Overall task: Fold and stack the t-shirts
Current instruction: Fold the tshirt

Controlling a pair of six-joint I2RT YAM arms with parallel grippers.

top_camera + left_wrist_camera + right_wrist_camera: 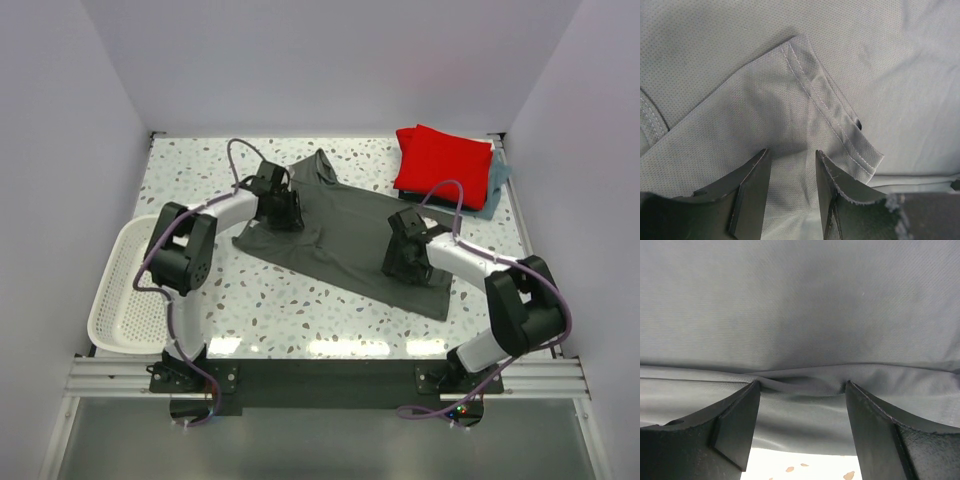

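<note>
The large dark grey cloth t-shirt [350,235] lies spread across the speckled table [200,165]; the folded bright red t-shirt [440,155] sits on the light blue-grey t-shirt [497,185] at the far right corner. The left gripper [792,155] is down at the grey sleeve, jaws narrowly parted, clasping nothing — the right gripper [802,385] straddles the near hem, jaws wide, cloth puckered between them.

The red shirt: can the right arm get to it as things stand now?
Probably yes. The red shirt lies uncovered at the far right, close beyond the right hand, and nothing stands between them.
</note>
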